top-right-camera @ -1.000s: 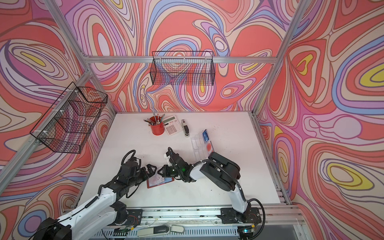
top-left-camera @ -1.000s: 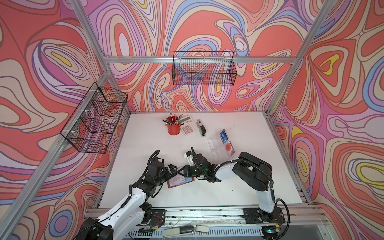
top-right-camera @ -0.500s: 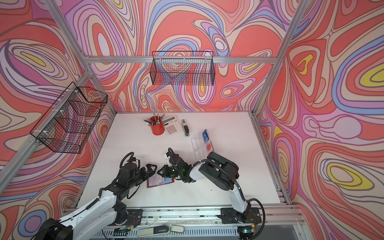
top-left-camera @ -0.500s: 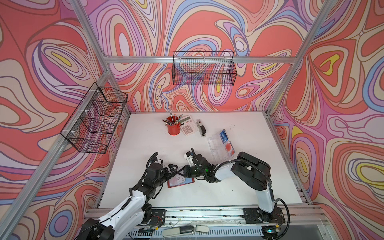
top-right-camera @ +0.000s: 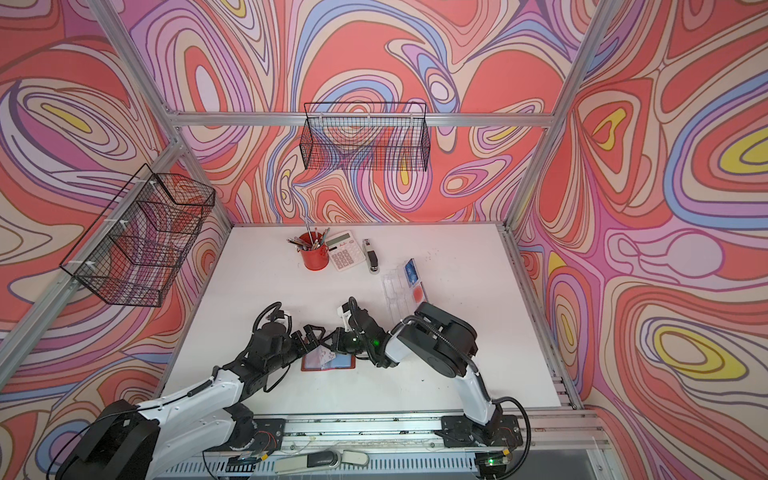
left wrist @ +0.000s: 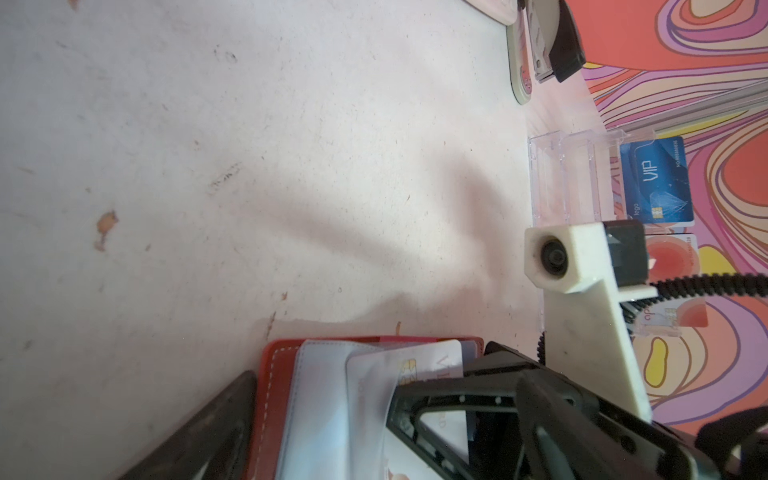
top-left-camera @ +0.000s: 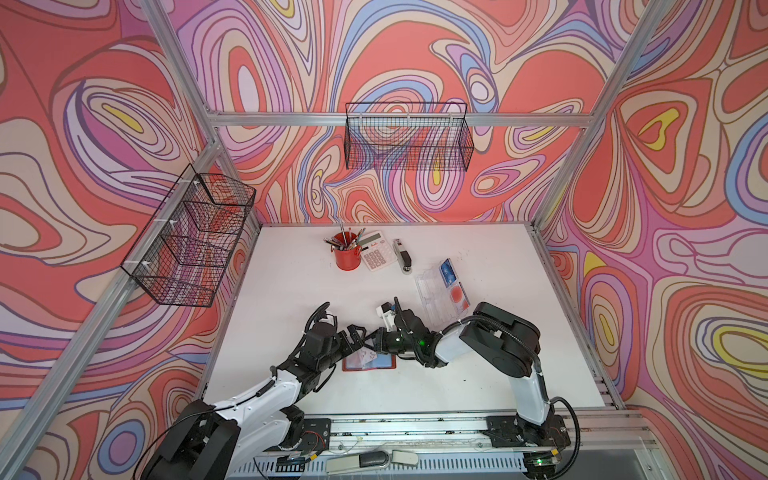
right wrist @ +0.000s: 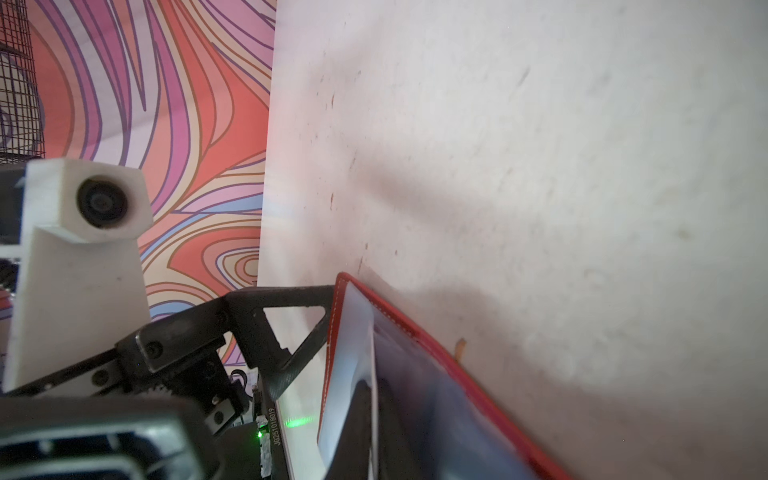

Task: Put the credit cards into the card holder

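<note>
table (top-left-camera: 478, 374) | on it: pen cup (top-left-camera: 347, 258), calculator (top-left-camera: 376, 254), stapler (top-left-camera: 402, 257), clear tray (top-left-camera: 428, 291), card holder (top-left-camera: 384, 363) (open)

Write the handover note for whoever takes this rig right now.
Left gripper: open, at the edge of the card holder.
Right gripper: shut, tip inside the open holder at a pale card; what it pinches is unclear.
Done: that pale card sits partly under a clear sleeve.
Left: seat it fully, then move the blue card and the red-circle card, both in the clear tray.
</note>
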`<state>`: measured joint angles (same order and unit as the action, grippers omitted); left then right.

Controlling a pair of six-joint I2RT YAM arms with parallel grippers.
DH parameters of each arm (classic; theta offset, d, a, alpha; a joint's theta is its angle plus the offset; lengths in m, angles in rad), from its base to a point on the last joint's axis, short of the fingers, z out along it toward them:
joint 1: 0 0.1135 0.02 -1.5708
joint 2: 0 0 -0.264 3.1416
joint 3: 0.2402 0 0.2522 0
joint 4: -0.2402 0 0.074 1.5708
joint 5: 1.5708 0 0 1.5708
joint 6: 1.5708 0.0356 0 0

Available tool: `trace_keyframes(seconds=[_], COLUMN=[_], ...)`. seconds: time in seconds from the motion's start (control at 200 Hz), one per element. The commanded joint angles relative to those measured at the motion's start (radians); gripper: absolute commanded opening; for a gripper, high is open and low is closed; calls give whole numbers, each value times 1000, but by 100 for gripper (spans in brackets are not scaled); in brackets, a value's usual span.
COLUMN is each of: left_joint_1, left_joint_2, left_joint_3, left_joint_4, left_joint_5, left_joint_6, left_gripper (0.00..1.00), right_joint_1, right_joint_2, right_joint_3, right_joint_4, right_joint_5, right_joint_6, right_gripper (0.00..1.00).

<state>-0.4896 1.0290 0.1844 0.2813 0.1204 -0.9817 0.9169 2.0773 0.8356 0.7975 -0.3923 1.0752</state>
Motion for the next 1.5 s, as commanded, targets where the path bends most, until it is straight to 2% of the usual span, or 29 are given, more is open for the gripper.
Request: trace_keyframes(seconds=[0.0, 0.25, 0.411, 0.571, 0.706, 0.861, 1.097, 1.352, 1.492], left_joint_1=[-36, -56, -56, -56, -56, -57, -56, -56, -57], left_joint_2=[-19, -163, -214, -239, -244, -229, -180, -194, -208], left_joint_3=[-40, -83, -88, -95, -97, -97, -94, -96, -97], left_joint_4=[-167, -239, -284, -299, -300, -284, -253, -264, -274], left_joint_5=[20, -35, -26, 2, 19, 32, 54, 47, 42], left_joint_6=[-73, -117, -111, -91, -74, -61, -54, -57, -57], left_gripper=[99, 100, 100, 100, 100, 100, 100, 100, 100], right_joint_1=[-9, -8, -8, -6, 9, 28, 40, 41, 42], right_joint_2=[-6, -48, -165, -253, -251, -214, -206, -262, -267], right_joint_3=[-30, -56, -30, -22, -49, -66, -67, -111, -146], right_joint_4=[-53, -89, -284, -435, -434, -380, -377, -380, -312], right_joint_5=[80, 123, 227, 258, 234, 204, 204, 196, 167], right_joint_6=[4, -17, -117, -135, -96, -58, -19, -1, 29], right_gripper=[0, 0, 20, 33, 33, 27, 25, 27, 13])
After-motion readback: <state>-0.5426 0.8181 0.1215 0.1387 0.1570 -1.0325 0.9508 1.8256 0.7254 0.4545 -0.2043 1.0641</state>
